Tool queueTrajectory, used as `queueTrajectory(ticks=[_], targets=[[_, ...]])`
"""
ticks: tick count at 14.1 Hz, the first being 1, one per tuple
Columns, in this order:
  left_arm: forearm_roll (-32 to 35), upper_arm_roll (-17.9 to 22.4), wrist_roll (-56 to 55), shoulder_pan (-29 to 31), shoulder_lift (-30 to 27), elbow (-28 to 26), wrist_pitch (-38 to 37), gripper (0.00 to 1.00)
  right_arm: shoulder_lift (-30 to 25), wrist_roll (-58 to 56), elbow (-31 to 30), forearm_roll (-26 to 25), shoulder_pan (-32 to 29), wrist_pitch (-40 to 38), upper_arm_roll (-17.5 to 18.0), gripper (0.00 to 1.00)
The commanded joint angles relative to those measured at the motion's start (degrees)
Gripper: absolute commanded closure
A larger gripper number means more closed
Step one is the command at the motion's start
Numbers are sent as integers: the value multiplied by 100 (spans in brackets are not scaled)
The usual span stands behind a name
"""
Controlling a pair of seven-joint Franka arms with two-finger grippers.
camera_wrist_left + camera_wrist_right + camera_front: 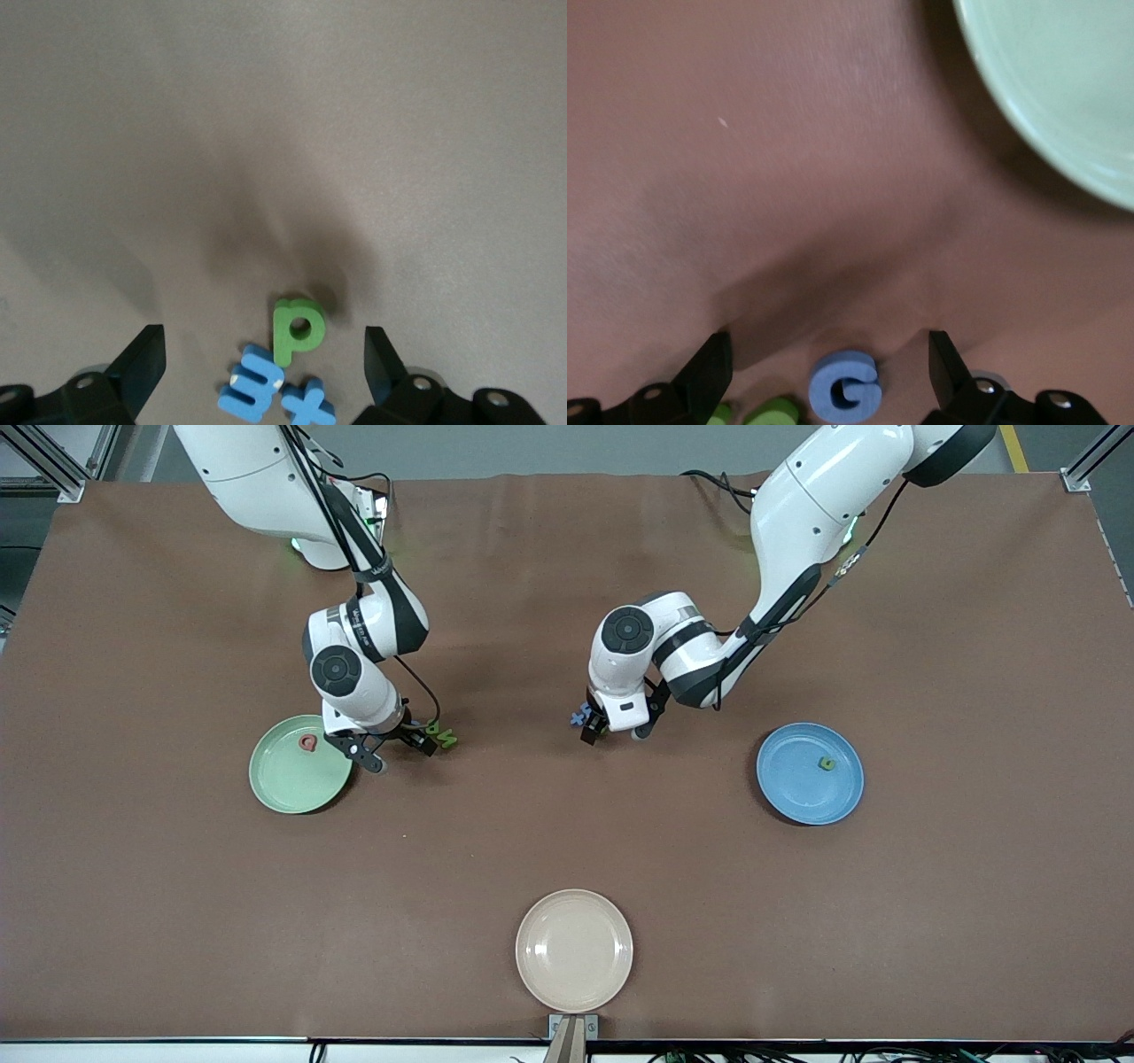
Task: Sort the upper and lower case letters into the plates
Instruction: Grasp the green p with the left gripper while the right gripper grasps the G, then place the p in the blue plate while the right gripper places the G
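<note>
- My right gripper (826,345) hangs low over the table, just off the pale green plate (297,775), at about three o'clock from it in the front view. Its fingers are spread wide and hold nothing.
- A blue G (846,390) lies flat between those fingers, with green letters (441,736) just beside it.
- My left gripper (264,335) is low over mid-table, at about nine o'clock from the bright blue plate (797,802) and well apart from it. Its fingers are also wide open and empty.
- Under it lie a green p (297,329), a blue E-like piece (252,390) and a blue x (307,405), all touching or nearly so.
- The green plate already holds a reddish letter (307,742) and the blue plate a small green letter (826,763). I cannot read the case of either.
- The cream plate (574,974), at six o'clock on the table, is no part of the sorting.
- The step in hand looks like picking one letter with each hand.
- To do it well, I centre the right fingers on the G alone, come straight down, and close across its flat sides without catching the green neighbours.
- On the left, the crowded trio is the risk. I take the p, the outermost piece, keeping my fingers clear of the blue ones.
</note>
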Motion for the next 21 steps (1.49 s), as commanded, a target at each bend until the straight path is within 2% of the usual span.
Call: queueTrajectory(ticks=[1,6,10,20,21], targets=[[176,10,-108,-30,153,169,39,10,-131,104,-334,46,87,195,-54,4],[211,27,-108,-83,294,257,39,18,-184,401,-405,46,288,143,-45,7],[317,36,-108,-100,382,371,48,27,-202,411,-396,46,351,143,-54,17],[343,150,-99,-127,382,380,48,70,-369,367,-378,19,272,222,-71,18],[343,150,-90,-127,373,380,48,74,-369,359,-370,-16,272,222,-80,20]])
